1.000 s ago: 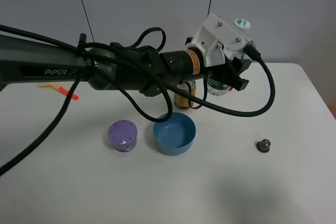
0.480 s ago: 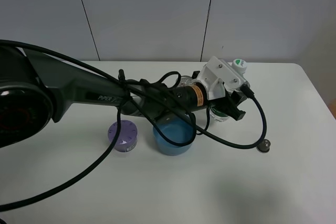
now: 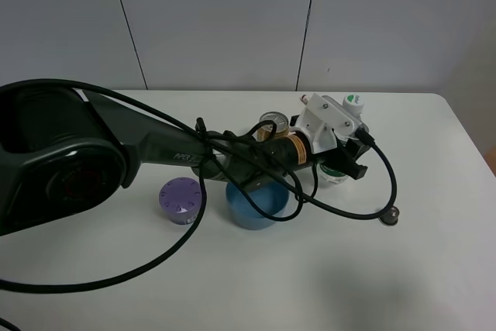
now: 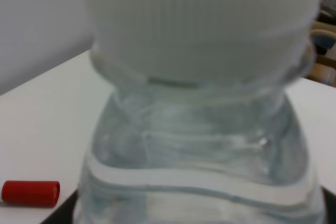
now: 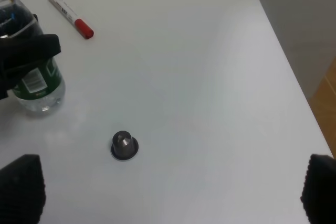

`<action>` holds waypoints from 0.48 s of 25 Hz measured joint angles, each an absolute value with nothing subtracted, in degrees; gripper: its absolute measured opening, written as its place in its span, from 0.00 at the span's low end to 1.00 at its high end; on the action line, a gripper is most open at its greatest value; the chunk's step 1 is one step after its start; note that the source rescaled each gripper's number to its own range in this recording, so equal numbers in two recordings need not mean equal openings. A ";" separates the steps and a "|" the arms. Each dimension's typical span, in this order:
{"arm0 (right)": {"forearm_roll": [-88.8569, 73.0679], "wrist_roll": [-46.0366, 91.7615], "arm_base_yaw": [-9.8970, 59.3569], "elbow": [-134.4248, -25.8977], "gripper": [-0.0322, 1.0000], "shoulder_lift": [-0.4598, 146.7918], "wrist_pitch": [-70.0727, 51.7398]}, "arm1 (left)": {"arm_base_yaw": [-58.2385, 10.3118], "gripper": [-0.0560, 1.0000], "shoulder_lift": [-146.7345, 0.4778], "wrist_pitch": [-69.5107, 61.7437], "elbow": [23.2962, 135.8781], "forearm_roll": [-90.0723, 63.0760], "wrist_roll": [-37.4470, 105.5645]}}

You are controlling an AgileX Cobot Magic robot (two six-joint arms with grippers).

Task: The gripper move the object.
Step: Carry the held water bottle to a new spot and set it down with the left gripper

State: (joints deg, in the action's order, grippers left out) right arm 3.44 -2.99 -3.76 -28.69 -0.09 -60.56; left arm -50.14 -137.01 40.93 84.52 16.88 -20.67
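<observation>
The clear water bottle [image 3: 336,174] with a white cap [image 3: 354,101] and green label stands upright right of the blue bowl, its base at or just above the table. My left gripper [image 3: 342,161], black-fingered with a white mount, reaches across the middle and is shut on the bottle's body. The left wrist view is filled by the bottle [image 4: 199,150] and its cap. The right wrist view shows the bottle [image 5: 32,85] with a black finger [image 5: 29,53] of the left gripper across it. My right gripper [image 5: 169,190] is open and empty, well above the table.
A gold can [image 3: 273,122] stands just behind the left arm. A blue bowl [image 3: 246,205] and a purple tub [image 3: 180,198] sit in front. A small dark knob [image 3: 389,215] [image 5: 125,145] lies right of the bowl. A red-capped marker [image 5: 70,13] lies beyond the bottle.
My left gripper has come down with the bottle towards the table. The gold can's top has come into view behind the arm.
</observation>
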 joint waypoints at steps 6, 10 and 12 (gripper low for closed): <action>3.44 -2.99 -3.76 -28.69 1.00 -0.09 -60.56 | -50.14 0.12 -139.00 41.12 86.88 16.91 -21.20; 3.44 -2.99 -3.76 -28.69 1.00 -0.09 -60.56 | -50.02 0.12 -140.03 41.23 86.88 17.31 -20.41; 3.44 -2.99 -3.76 -28.69 1.00 -0.09 -60.56 | -49.90 0.12 -140.23 41.19 86.88 17.44 -20.34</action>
